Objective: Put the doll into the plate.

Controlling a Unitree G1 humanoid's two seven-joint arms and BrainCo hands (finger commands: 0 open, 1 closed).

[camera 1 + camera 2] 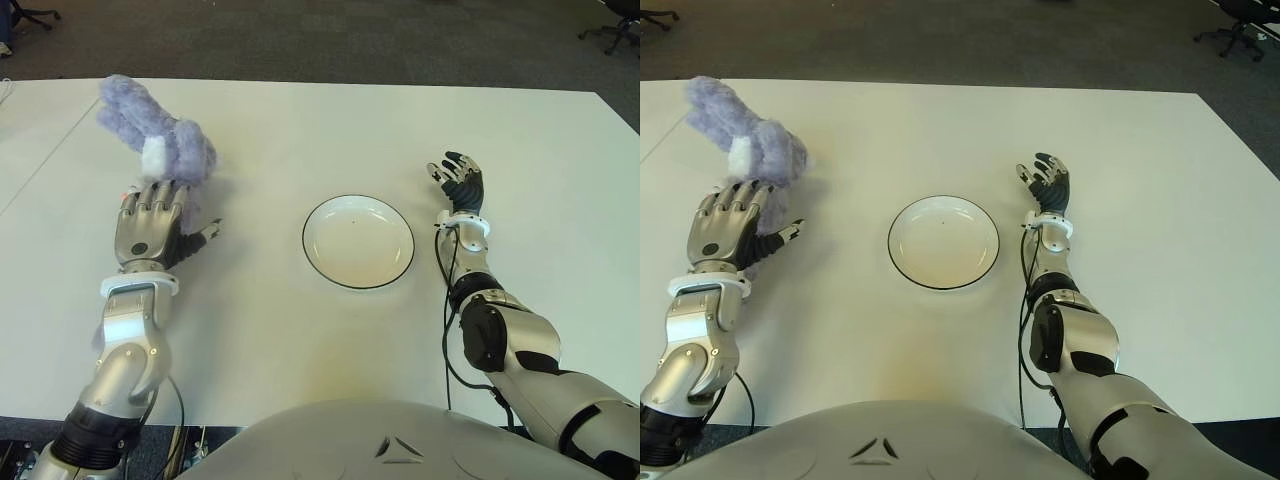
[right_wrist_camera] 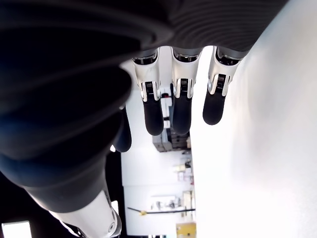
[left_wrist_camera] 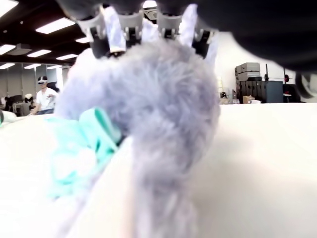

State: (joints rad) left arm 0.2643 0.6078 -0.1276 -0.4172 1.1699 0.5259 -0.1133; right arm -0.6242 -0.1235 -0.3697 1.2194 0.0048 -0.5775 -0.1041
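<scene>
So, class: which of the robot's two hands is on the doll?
The left hand, its fingers spread against the fluffy purple doll. The right hand shows open and empty, right of the plate.

arms: silver-grey shells, black joints | wrists: white rings | fingers: metallic and black | forearm cables: black

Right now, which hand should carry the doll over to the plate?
The left. The left hand is already on the purple doll, its fingers pressed into the fur in its wrist view. The right hand is open and holds nothing, on the plate's far side from the doll.
</scene>
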